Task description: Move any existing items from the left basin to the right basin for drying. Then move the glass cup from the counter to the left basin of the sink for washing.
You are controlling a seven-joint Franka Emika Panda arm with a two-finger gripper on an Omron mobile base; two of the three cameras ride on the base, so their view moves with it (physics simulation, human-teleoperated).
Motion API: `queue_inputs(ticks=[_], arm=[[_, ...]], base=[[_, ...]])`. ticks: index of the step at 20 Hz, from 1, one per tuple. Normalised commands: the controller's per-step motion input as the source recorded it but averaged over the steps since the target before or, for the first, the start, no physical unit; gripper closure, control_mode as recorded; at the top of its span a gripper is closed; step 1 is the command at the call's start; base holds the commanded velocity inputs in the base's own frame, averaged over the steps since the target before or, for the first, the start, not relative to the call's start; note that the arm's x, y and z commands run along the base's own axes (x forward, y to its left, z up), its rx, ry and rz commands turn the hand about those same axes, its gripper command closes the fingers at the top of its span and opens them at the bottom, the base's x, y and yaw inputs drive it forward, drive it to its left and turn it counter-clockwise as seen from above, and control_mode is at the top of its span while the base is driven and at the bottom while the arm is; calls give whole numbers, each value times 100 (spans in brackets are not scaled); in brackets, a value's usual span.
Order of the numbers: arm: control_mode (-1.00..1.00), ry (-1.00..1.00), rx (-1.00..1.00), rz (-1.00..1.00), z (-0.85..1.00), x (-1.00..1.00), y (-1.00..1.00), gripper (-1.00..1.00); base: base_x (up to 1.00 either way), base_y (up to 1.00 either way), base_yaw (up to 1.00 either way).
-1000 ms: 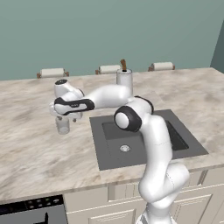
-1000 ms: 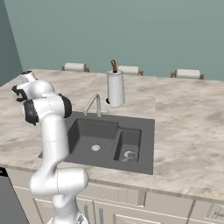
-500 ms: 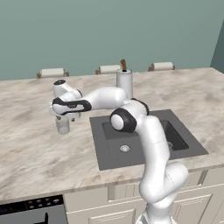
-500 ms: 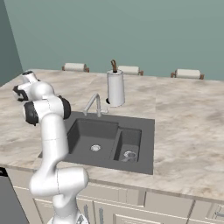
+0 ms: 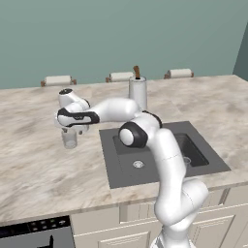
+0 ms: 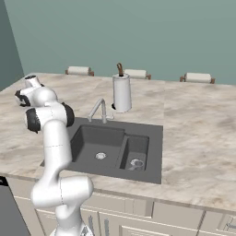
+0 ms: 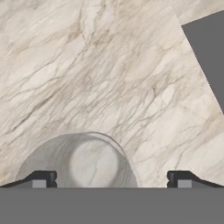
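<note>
Hovering off-centre over the cup (image 7: 78, 164), the gripper (image 7: 111, 178) had its fingertips (image 7: 42, 178) spread wide, the left one over the rim and the right one well clear of it, not yet lined up for a straight descent around the glass. The cup stood upright on the counter (image 5: 34, 160), just left of the sink (image 5: 116, 172), under the hand in the left base view (image 5: 69, 139). The grey item (image 6: 136, 162) lay in the right basin (image 6: 133, 150), so the left basin (image 6: 94, 140) looked ready to take the cup.
</note>
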Motion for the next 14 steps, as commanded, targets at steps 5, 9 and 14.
queue_inputs(ticks=[5, 9, 14], arm=[[-100, 0, 0, 0, -12, 14, 0, -100], [-100, 0, 0, 0, -11, 13, 1, -100], [-100, 0, 0, 0, -6, 12, 1, -100]], base=[[0, 0, 0], [0, 0, 0], [0, 0, 0]])
